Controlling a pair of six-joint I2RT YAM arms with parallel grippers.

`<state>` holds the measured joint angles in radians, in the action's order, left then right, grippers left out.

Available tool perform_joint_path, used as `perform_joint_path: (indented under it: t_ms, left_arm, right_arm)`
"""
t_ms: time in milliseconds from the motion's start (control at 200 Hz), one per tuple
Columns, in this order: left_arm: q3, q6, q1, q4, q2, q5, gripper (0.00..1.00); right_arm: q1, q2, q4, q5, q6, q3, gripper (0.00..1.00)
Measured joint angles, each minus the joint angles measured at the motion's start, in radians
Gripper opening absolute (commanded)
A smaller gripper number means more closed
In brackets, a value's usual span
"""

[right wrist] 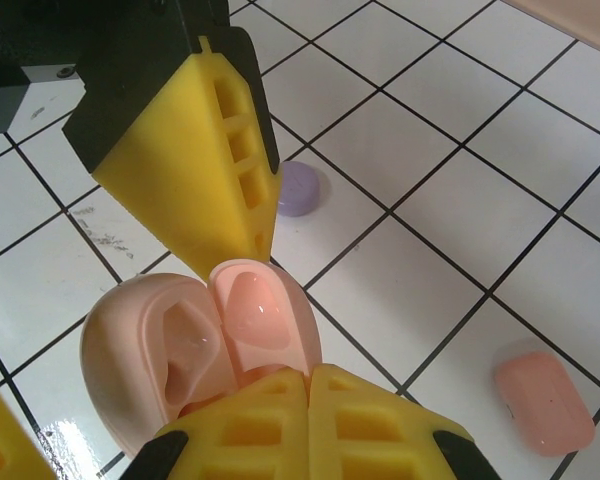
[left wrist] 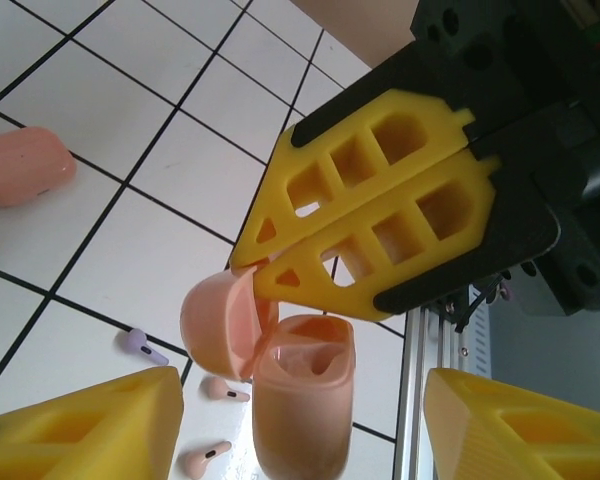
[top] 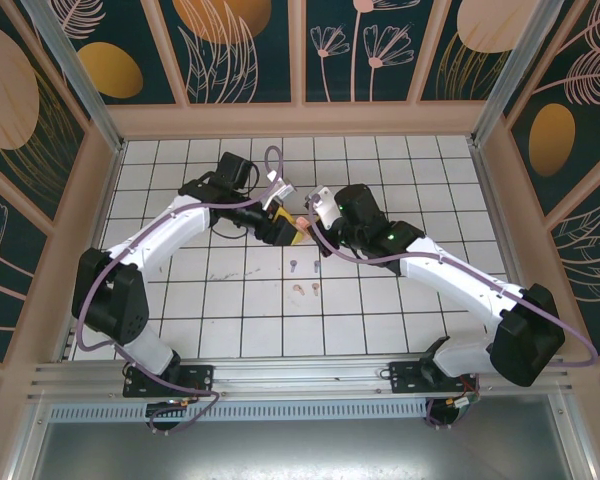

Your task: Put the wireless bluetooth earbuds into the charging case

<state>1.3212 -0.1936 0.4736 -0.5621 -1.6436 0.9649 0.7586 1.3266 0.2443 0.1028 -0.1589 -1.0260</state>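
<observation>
An open pale pink charging case stands between the yellow fingers of my left gripper, with a gap on each side, so that gripper is open. Its lid is swung back. My right gripper is shut, and its joined tips press against the lid beside the empty case body. From above, both grippers meet at mid table, left and right. Two lilac earbuds and two pink earbuds lie on the tiles below.
A closed coral case and a lilac case lie on the white tiles nearby. Loose earbuds sit just in front of the grippers. Wooden walls ring the floor, and a metal rail runs along the near edge.
</observation>
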Motion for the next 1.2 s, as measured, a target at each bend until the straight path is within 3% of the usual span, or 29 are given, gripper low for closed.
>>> perform_joint_path:
  t_ms: [330,1201]
  left_arm:
    - [0.003,-0.005,0.000,-0.007,-0.008,0.017,0.61]
    - [-0.034,-0.011,0.000,0.013,-0.008,0.039,0.36]
  right_arm:
    - [0.003,0.000,0.000,0.003,0.000,0.000,0.00]
    - [0.014,0.000,0.000,0.002,0.004,0.000,0.00]
